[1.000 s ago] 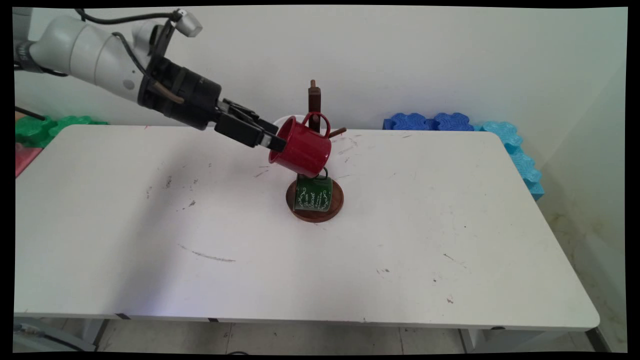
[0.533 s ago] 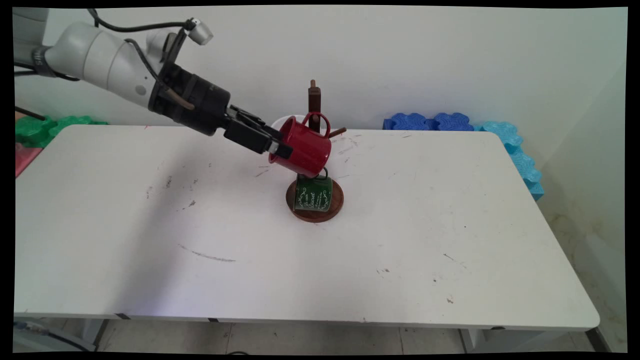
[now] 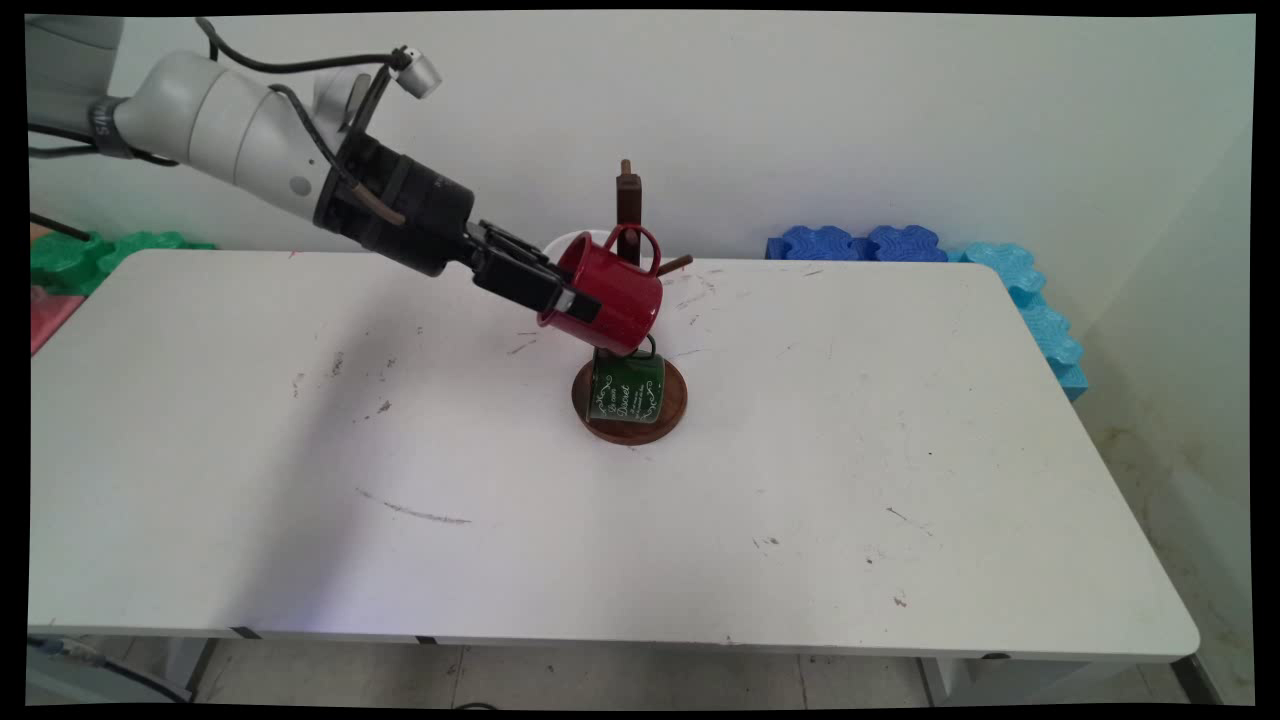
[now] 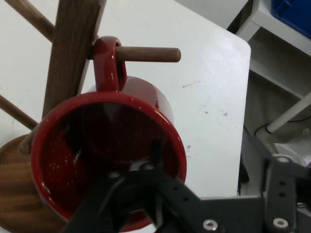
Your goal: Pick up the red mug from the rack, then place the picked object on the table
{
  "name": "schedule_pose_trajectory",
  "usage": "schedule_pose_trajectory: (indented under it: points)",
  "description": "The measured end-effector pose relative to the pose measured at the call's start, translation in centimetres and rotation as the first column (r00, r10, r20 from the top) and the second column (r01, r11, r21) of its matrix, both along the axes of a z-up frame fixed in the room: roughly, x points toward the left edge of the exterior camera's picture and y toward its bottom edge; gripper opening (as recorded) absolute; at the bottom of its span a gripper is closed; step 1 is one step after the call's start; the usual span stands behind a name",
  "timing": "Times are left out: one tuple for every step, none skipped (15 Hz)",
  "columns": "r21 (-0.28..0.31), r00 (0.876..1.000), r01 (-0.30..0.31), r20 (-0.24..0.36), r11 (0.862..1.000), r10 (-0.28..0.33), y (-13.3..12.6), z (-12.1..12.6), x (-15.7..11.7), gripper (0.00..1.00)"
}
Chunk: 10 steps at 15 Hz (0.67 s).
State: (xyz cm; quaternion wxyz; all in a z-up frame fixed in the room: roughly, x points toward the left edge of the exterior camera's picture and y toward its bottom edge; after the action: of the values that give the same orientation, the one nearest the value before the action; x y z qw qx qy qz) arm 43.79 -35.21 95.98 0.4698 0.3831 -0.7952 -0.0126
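The gripper (image 3: 568, 297) is clamped on the rim of the red mug (image 3: 608, 297), one finger (image 4: 156, 154) inside the mouth and the other outside the wall. The mug hangs tilted, mouth toward the arm, with its handle (image 4: 108, 62) looped over a peg (image 4: 148, 54) of the wooden mug stand (image 3: 629, 196). Below it a green mug (image 3: 626, 389) with white lettering hangs just above the stand's round base (image 3: 676, 398), which rests on the white bench (image 3: 640, 500); a white mug (image 3: 567, 242) shows behind the red one.
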Motion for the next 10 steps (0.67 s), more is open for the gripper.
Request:
schedule_pose_trajectory:
  points:
    - [0.000,1.000,0.000,0.000,1.000,0.000,-0.09,-0.03,-0.06,0.00]
    - [0.000,1.000,0.000,0.000,1.000,0.000,-0.14,-0.05,-0.09,0.00]
    - [-0.001,1.000,0.000,0.001,1.000,0.000,-0.24,-0.07,-0.13,0.00]
    - [-0.001,1.000,-0.001,0.001,1.000,0.001,-0.32,-0.09,-0.17,0.00]
    - [-0.002,1.000,-0.001,0.002,1.000,0.001,-0.41,-0.09,-0.21,0.00]
    - [-0.003,1.000,-0.001,0.002,1.000,0.001,-0.47,-0.07,-0.25,0.00]
    - [-0.003,1.000,-0.001,0.002,1.000,0.001,-0.51,-0.07,-0.30,0.00]
    - [-0.004,1.000,-0.001,0.002,1.000,0.001,-0.53,-0.05,-0.31,0.00]
    - [-0.005,1.000,-0.001,0.002,1.000,0.001,-0.56,-0.03,-0.35,0.00]
    - [-0.006,1.000,0.000,0.002,1.000,0.000,-0.60,0.01,-0.38,0.00]
